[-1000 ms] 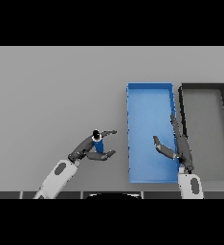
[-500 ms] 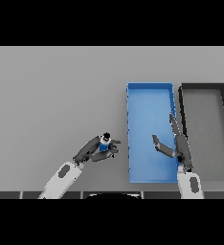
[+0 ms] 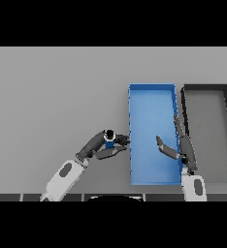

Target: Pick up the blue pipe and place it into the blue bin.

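Two bins ahead of me on the grey counter point(image 3: 47, 97): blue bin point(image 3: 152, 97) and, just beside it on the far side from my working hand, a dark bin point(image 3: 207, 97). Neither shows anything inside, apart from my own hand over the blue one.

Left hand point(image 3: 103, 147) has the blue pipe point(image 3: 109, 140). Fingers and thumb curled round it, pinching it. Pipe sits upright-ish in the grasp, dark top end showing toward me. Can't tell if it's clear of the counter or resting on it.

Position: pipe + left hand just beside the blue bin's near wall, fingertips close to the rim but apart from it, not over it yet.

Right hand point(image 3: 176, 145) hovers over the blue bin's interior on the side away from the left hand. Fingers straight, thumb spread out toward the pipe, holding nothing. Idle, I'd say.

Step, my read: pick is done, carry in hand. Placing not yet done.

Next move calls for: enough height to clear the bin wall, then travel across the rim twd the bin's middle, then release. Risk: clipping the wall if too low; right hand sits near the drop zone, so aim short of it.
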Controlling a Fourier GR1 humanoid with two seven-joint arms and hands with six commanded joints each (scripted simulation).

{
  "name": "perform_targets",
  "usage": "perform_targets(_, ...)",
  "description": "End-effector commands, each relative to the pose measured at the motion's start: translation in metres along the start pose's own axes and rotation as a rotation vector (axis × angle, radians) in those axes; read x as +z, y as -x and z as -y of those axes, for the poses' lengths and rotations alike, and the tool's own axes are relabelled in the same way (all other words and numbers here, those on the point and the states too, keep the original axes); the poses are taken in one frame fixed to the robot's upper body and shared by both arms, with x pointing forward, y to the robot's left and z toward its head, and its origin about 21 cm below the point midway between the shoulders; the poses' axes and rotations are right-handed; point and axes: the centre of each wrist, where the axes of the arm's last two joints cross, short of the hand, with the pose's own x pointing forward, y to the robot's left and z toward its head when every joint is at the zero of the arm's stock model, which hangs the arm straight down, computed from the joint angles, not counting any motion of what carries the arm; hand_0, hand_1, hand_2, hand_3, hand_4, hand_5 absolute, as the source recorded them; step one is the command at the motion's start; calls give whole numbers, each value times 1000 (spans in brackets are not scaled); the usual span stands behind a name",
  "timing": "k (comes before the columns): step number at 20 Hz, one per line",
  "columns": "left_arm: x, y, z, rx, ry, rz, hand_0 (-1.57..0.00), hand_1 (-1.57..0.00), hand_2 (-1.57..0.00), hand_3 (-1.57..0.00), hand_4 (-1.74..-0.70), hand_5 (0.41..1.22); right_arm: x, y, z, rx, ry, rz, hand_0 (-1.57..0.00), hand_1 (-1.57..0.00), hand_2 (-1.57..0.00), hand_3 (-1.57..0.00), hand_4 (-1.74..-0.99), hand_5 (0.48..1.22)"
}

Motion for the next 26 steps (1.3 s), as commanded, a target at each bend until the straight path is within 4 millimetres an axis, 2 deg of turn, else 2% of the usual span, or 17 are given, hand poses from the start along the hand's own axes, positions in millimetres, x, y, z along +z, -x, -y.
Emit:
perform_targets(1, -4, -6, 2, 0, 15, 15, -1554, -1556, -1558, -1558, -1465, 1215, -2, -1, -3, 2, -4, 10, 1, 1, 1, 1, -1184, 643)
perform_targets(4, -13, -19, 1, -6, 38, 15, -1562, -1563, -1564, -1564, -1467, 1218, -1, 4, -4, 12, -4, -8, 1, 1, 1, 1, -1161, 644)
perform_targets(6, -12, -22, 5, -14, 51, 2, -1565, -1566, -1567, -1567, -1467, 1219, -3, 5, 0, 12, 1, -2, 1, 1, 1, 1, -1155, 642)
perform_targets(11, -8, -19, 5, -17, 59, -17, -1569, -1569, -1570, -1570, -1466, 1220, 6, 6, -4, -2, 31, 4, 1, 1, 1, 1, -1138, 643)
perform_targets(13, -12, -18, 4, -29, 51, -23, -1570, -1570, -1570, -1570, -1466, 1220, 9, 5, -8, -7, 30, 11, 1, 1, 1, 1, -1188, 643)
perform_targets(15, -12, -17, 6, -24, 59, -16, -1570, -1570, -1570, -1570, -1467, 1220, 11, 5, -6, -3, 38, 6, 1, 1, -2, 1, -1184, 642)
perform_targets(16, -12, -19, 5, -20, 65, -6, -1570, -1570, -1571, -1571, -1467, 1220, 10, 0, -4, -14, 35, 41, 1, 1, -20, 1, -1187, 642)
perform_targets(19, -13, -16, 6, -20, 74, -15, -1571, -1571, -1571, -1571, -1467, 1221, 5, -18, 5, -231, -109, 148, 1, -22, -89, -1, -1202, 624)
perform_targets(21, -13, -19, 7, -12, 78, -6, -1571, -1571, -1571, -1571, -1467, 1221, -5, -38, 20, -271, -232, 169, 1, -29, -120, -1, -1215, 607)
perform_targets(24, -12, -17, 8, -17, 84, -14, -1571, -1571, -1571, -1571, -1467, 1221, -24, -76, 28, -280, -416, 217, 1, -14, -111, 0, -1237, 577)
perform_targets(26, -10, -20, 8, -14, 84, -9, -1571, -1571, -1571, -1571, -1467, 1221, -29, -99, 23, -270, -512, 249, 1, -9, -104, 0, -1255, 560)
